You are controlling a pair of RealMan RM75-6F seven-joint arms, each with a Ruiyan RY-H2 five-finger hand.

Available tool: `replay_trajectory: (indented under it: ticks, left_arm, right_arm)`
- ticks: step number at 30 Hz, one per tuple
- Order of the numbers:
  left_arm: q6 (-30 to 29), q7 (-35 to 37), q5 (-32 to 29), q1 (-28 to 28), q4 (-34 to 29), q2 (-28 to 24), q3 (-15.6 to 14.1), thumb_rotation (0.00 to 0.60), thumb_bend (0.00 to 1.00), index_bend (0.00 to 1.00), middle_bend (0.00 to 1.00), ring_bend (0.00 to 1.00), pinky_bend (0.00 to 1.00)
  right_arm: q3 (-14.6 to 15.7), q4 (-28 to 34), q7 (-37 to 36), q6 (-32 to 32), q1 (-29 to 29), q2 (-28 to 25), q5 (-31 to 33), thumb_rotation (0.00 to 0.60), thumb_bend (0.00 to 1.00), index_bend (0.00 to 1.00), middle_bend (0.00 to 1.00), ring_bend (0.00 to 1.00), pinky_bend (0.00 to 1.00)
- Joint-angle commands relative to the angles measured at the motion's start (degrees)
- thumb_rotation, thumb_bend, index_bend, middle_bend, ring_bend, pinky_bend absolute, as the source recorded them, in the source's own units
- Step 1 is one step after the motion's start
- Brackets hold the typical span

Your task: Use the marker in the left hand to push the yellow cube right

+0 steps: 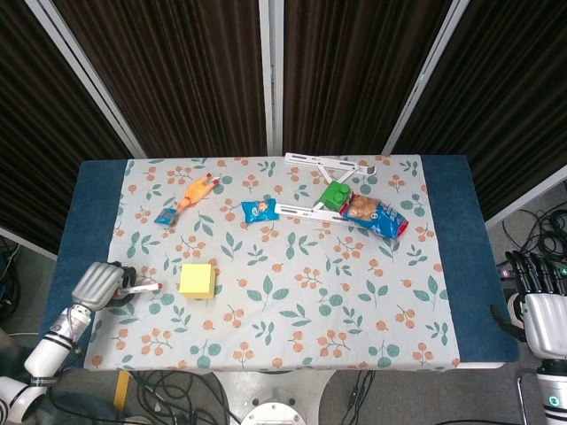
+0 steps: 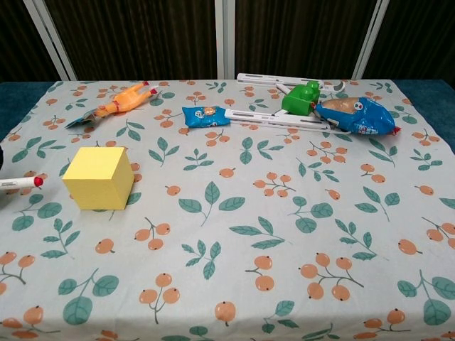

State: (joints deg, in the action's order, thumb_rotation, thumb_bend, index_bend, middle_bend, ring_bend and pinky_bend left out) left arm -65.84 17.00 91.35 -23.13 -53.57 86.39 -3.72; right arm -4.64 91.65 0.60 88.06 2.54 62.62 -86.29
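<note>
A rectangular table stands before dark pleated curtains (image 1: 177, 71) split by pale vertical frame strips. It wears a white tablecloth printed with green leaves and orange berries (image 1: 292, 301), and a dark blue underlay (image 1: 456, 230) shows as a band along each short end. Black cables (image 1: 549, 235) lie on the grey floor to the right of the table.

The yellow foam cube (image 1: 197, 280) sits on the cloth in the near-left part of the table. Just left of it, and not touching it, lies the tip of a white marker with a red cap (image 1: 142, 288), roughly level and pointing toward the cube. The left hand (image 1: 97, 285), silver-grey, holds the marker's far end with its fingers curled around the barrel, over the cloth's left edge. In the chest view only the marker's tip (image 2: 20, 184) shows at the left border.

The right hand (image 1: 539, 297) hangs off the table's near-right corner with its dark fingers upright and slightly apart, holding nothing.

Along the far side lie an orange rubber chicken toy (image 1: 197, 191), a small blue packet (image 1: 166, 216), a blue snack wrapper (image 1: 260, 211), a white folding metal bracket (image 1: 323, 164), a green toy block (image 1: 335, 195) and a blue crisp bag (image 1: 376, 215).
</note>
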Motion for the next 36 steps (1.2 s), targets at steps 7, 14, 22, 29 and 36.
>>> replay_trajectory:
  ticks: [7,14,22,29,36]
  left_arm:
    - [1.07,1.09,3.0,-3.85,2.39,2.81,-0.54,0.6,0.4,0.7,0.74,0.51,0.63]
    - [3.65,-1.13,2.69,-6.83,-0.06,3.4,0.38,0.6,0.4,0.7,0.74,0.51,0.63]
    - [7.69,-5.47,0.2,-9.28,-5.5,3.16,1.95,0.6,0.4,0.7,0.74,0.51,0.63]
    - [11.04,-10.38,-3.82,-10.97,-10.19,3.55,4.42,0.6,0.4,0.7,0.74,0.51,0.63]
    - [13.77,-13.9,-6.92,-13.05,-11.71,5.02,6.56,0.6,0.4,0.7,0.74,0.51,0.63]
  right_arm:
    - [0.05,0.25,0.14,0.28,-0.38,-0.1,0.31,0.6,0.18,0.0,0.07,0.0,0.0]
    - [0.0,0.29,0.21,0.29,-0.43,-0.22,0.35,0.6,0.18,0.0,0.07,0.0,0.0]
    - [0.03,-0.01,-0.16,0.16,-0.49,-0.26,0.46,0.6,0.18,0.0,0.07,0.0,0.0]
    - [0.06,-0.3,-0.64,0.26,-0.6,-0.28,0.38,0.6,0.18,0.0,0.07,0.0,0.0]
    - [0.11,-0.59,-1.03,0.43,-0.79,-0.27,0.38,0.6,0.18,0.0,0.07,0.0,0.0]
